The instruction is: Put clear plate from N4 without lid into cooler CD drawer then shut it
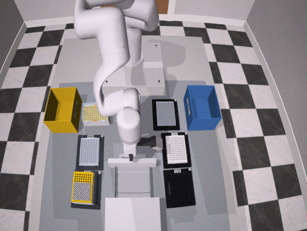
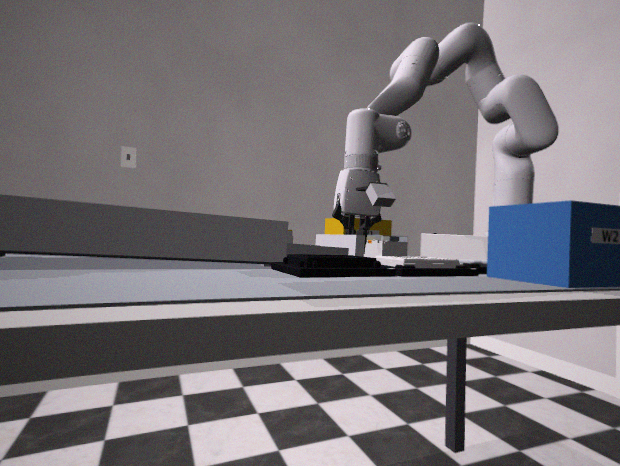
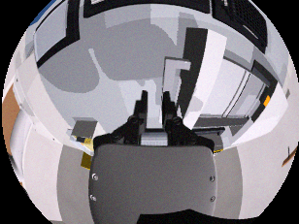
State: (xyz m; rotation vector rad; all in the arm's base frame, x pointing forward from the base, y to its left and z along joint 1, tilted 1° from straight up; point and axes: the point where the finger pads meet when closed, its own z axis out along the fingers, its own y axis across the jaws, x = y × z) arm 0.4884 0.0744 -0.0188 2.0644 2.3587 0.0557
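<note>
The clear plate lies without a lid in the work nest N4, left of the drawer in the top view. The cooler CD has its drawer pulled out, with no plate in it. Its lamp shows amber in the wrist view. My gripper points down at the bar handle. The fingers are partly open around the bar, one in the gap before the drawer front. Contact with the bar cannot be told.
The tip box stands beside the yellow bin. The blue bin is at the right. A yellow-topped rack sits below N4. A white plate in N3 and the dark nest N1 flank the drawer's right.
</note>
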